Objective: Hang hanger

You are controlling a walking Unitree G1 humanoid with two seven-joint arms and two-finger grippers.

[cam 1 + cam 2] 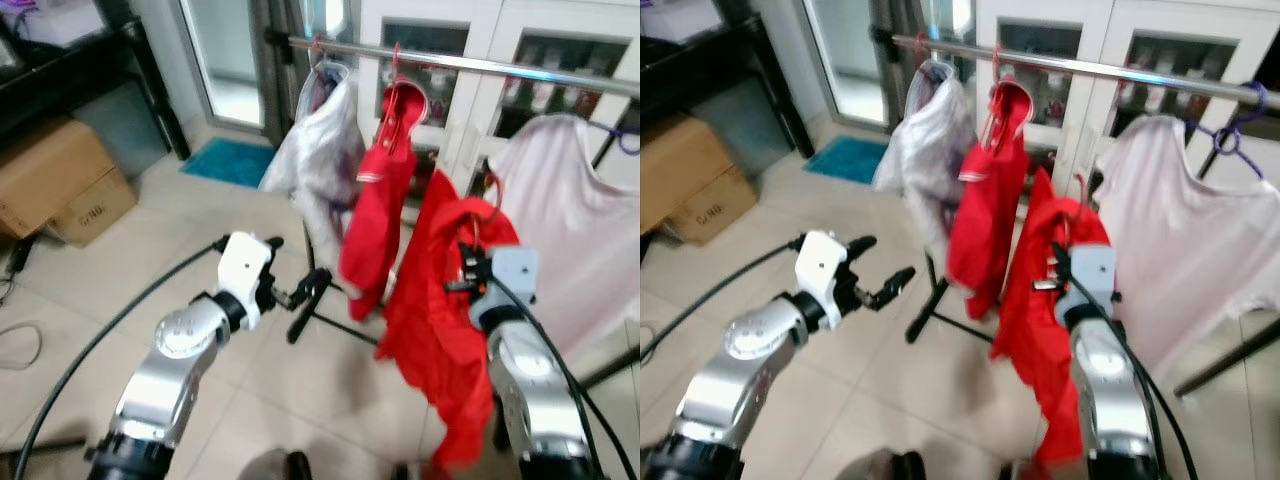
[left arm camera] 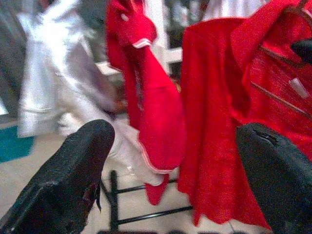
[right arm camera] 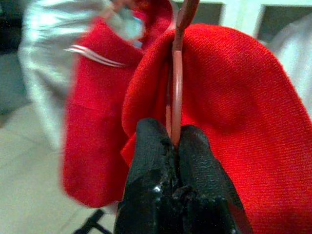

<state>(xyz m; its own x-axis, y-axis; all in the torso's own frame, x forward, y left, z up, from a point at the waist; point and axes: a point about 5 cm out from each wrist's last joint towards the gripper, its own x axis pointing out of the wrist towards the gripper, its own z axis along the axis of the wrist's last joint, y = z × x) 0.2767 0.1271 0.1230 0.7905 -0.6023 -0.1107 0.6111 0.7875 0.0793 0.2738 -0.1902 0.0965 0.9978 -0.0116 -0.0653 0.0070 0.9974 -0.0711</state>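
Right wrist view: my right pincer (image 3: 176, 146) is clamped tight on the hanger (image 3: 175, 83), the thin red hook shaft pinched between the two black fingers (image 3: 148, 161). The hanger carries a red garment (image 3: 253, 117), draped over it on both sides of the hook and hanging below my wrist.

Head views: right pincer (image 1: 1065, 265) holds the hanger up below the clothes rail (image 1: 1140, 75); hook tip is under the bar, not on it. The red garment (image 1: 440, 300) hangs down in front of my right arm, its hem near the bottom edge of the view.

On the rail, from my left: a white-grey garment (image 1: 320, 150), a second red garment (image 1: 385, 200) on its own red hanger, then further right a white T-shirt (image 1: 1170, 240) on a purple hanger (image 1: 1235, 125). The held garment sits between the second red garment and the white T-shirt, just beside both.

Left pincer (image 1: 300, 290) is out in front at mid height, fingers spread apart, gripping nothing. Left wrist view: both fingers (image 2: 63, 180) wide apart, aimed at the rack; black rack foot (image 2: 114, 195) on the tiled floor (image 1: 200, 220) between them.

Rest: cardboard box (image 1: 60, 180) on the floor far left, teal mat (image 1: 230, 160) by the glass door, white cabinets (image 1: 1090, 40) behind the rail. Views are somewhat blurred
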